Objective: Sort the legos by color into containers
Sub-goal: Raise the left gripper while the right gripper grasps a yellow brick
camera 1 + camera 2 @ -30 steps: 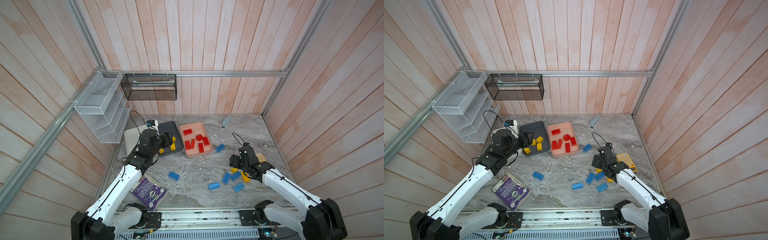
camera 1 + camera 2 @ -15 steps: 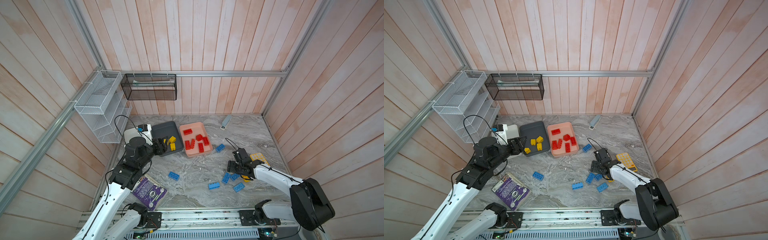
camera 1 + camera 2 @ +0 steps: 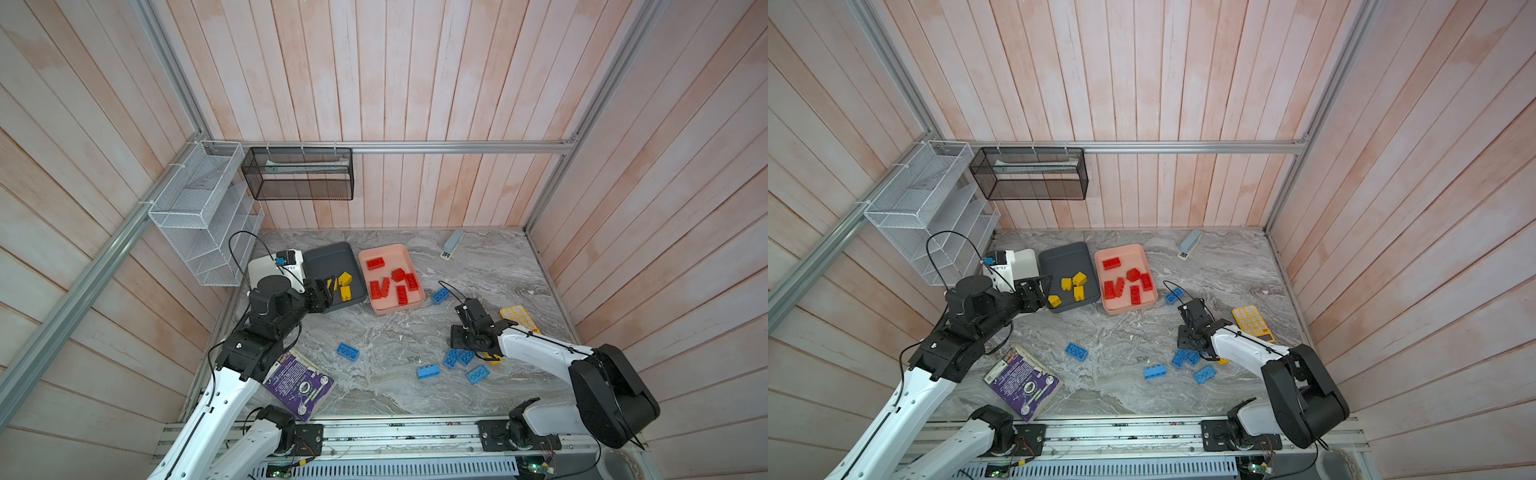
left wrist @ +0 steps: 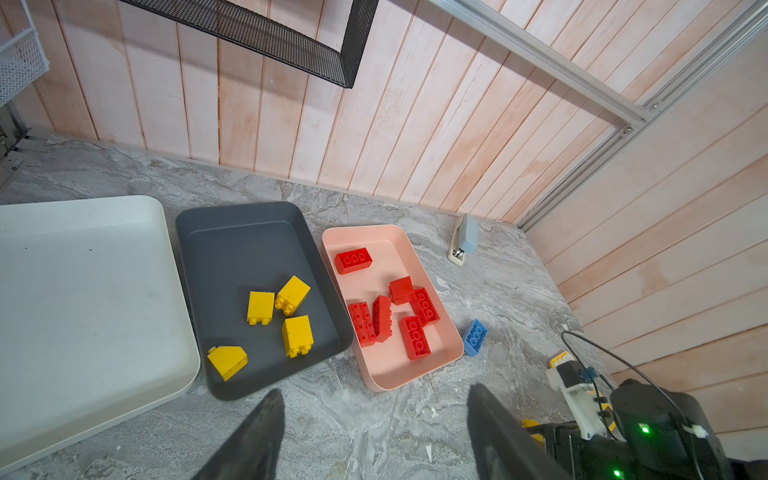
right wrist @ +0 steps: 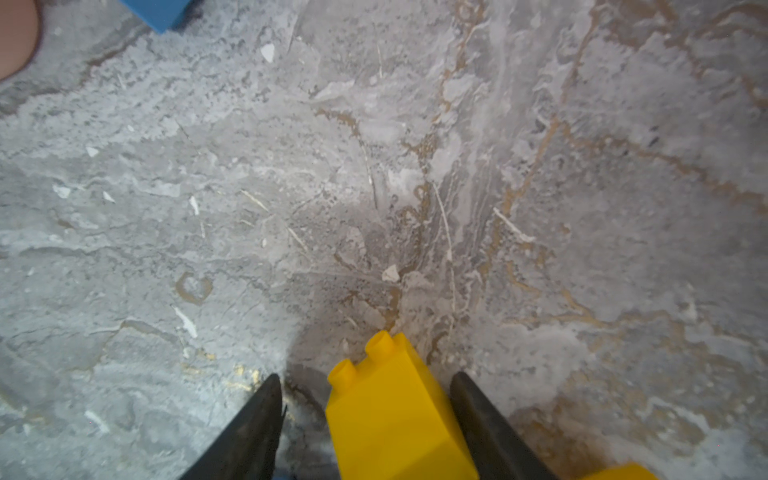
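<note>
My right gripper [image 5: 365,378] is down at the table by a cluster of blue legos [image 3: 452,357]. Its jaws stand either side of a yellow lego [image 5: 395,415], with a gap on one side, so it is open. In both top views the gripper [image 3: 459,338] [image 3: 1185,336] hides that brick. My left gripper [image 4: 374,390] [image 3: 328,291] is open and empty, in front of the dark grey tray [image 4: 232,245], which holds several yellow legos [image 4: 260,306]. Several red legos [image 4: 353,260] lie in the pink tray [image 4: 390,245]. The white tray [image 4: 83,270] is empty.
Loose blue legos [image 3: 348,351] [image 3: 428,371] [image 3: 440,296] lie on the marble table. A yellow calculator [image 3: 519,318] is beside the right arm, a purple book [image 3: 299,382] at the front left and a stapler [image 3: 452,245] at the back. Wire baskets [image 3: 199,208] [image 3: 299,174] hang on the walls.
My left gripper has drawn back from over the dark grey tray towards the front left. My right gripper has dropped to the table and its jaws have narrowed around the yellow lego.
</note>
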`<state>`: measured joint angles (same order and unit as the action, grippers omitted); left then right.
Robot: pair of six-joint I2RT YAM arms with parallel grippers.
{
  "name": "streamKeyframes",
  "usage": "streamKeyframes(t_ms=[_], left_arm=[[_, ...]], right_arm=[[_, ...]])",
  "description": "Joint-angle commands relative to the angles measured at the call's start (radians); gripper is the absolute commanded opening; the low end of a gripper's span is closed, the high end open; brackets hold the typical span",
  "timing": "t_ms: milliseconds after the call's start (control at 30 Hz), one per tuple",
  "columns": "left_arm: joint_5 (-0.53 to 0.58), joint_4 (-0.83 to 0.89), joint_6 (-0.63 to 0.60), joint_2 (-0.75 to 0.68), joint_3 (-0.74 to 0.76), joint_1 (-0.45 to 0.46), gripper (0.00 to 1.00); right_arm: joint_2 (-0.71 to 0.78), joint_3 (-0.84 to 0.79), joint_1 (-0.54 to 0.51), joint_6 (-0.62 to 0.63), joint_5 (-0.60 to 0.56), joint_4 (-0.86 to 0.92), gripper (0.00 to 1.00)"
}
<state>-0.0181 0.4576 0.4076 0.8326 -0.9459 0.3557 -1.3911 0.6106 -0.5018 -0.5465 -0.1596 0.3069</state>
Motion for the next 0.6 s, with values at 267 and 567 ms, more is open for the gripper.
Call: streamKeyframes(t_ms=[267, 567], left_arm=[[0.018, 0.010, -0.019, -0.013, 0.028, 0.000, 0.71], [0.023, 0.013, -0.021, -0.009, 0.024, 0.000, 0.71]], right_arm=[[-0.074, 0.036, -0.005, 0.030, -0.008, 0.010, 0.46], [-0.058, 0.079, -0.007, 0.049, 0.000, 0.031, 0.41]])
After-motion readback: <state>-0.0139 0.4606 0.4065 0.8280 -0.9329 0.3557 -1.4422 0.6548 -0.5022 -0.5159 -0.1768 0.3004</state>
